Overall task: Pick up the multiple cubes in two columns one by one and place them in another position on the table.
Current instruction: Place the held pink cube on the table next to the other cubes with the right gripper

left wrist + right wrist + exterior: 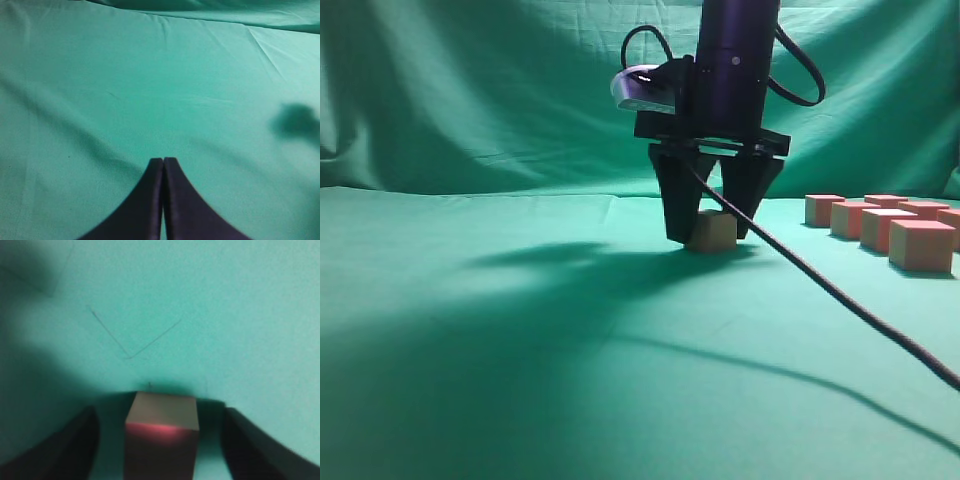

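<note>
My right gripper [708,232] stood straight down over the middle of the table [520,340], its tips at the green cloth, with one cube [713,231] sitting between them. In the right wrist view that cube [161,432] rested on the cloth with a clear gap of green on either side, so my fingers [65,450] were spread wider than the block and had hold of nothing. I judged this cube as set down in its new place, well apart from the others.

My left gripper [163,200] hung over bare cloth with its two fingers pressed together and nothing between them; it had no part in this step.

Off to the right in the exterior view the remaining cubes [890,222] sat in their two columns. I could count about six there, though the frame edge cut the group off, so there may have been more. As far as I could see only one cube lay at the new spot, so I took the task to be near its beginning, with the bulk of the stack not yet carried across, one at a time
</note>
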### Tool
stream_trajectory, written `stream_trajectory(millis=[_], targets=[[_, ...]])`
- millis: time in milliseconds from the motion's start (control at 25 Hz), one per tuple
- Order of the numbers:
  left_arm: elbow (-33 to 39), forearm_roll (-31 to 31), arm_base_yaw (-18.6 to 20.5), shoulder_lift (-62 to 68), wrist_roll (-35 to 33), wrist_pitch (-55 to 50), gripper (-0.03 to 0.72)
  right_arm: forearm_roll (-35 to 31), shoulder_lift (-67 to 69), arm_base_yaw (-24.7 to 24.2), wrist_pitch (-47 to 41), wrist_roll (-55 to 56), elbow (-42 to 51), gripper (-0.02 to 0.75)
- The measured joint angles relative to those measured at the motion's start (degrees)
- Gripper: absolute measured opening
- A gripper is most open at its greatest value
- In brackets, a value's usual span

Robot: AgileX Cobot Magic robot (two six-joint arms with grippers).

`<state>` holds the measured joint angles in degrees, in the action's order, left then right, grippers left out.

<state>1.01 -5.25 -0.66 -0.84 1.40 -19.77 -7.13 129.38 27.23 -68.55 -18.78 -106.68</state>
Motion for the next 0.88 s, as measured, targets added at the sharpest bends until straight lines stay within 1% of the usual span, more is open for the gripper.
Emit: stream_trajectory(millis=[80, 120, 160, 200, 400, 440, 480, 680, 880], targets=[[0.0, 0.0, 0.0, 0.0, 0.0, 0.0, 0.0, 0.11, 0.0, 0.0, -0.71, 0.11, -0.36, 0.559], [0.0, 0.0, 0.0, 0.0, 0.0, 0.0, 0.0, 0.11, 0.09, 0.0, -1.14, 0.11, -1.14, 0.595], [0.0, 0.0, 0.0, 0.0, 0.0, 0.0, 0.0, 0.21, 0.11, 0.0, -1.4, 0.11, -1.98, 0.61], [0.0, 0.0, 0.0, 0.0, 0.0, 0.0, 0.0, 0.31, 0.21, 0.0, -1.68, 0.11, -3.24, 0.595], [0.0, 0.0, 0.0, 0.0, 0.0, 0.0, 0.0, 0.52, -0.18, 0.0, -1.79, 4.61, -10.11, 0.595], [0.0, 0.0, 0.0, 0.0, 0.0, 0.0, 0.0, 0.52, -0.81, 0.0, -1.92, 4.97, -10.57, 0.595], [0.0, 0.0, 0.0, 0.0, 0.0, 0.0, 0.0, 0.52, -1.58, 0.0, -1.99, 5.59, -10.99, 0.54], [0.0, 0.0, 0.0, 0.0, 0.0, 0.0, 0.0, 3.79, -9.1, 0.0, -2.49, 13.68, -11.37, 0.541], [0.0, 0.0, 0.0, 0.0, 0.0, 0.0, 0.0, 7.21, -18.12, 0.0, -2.94, 18.78, -11.21, 0.541]])
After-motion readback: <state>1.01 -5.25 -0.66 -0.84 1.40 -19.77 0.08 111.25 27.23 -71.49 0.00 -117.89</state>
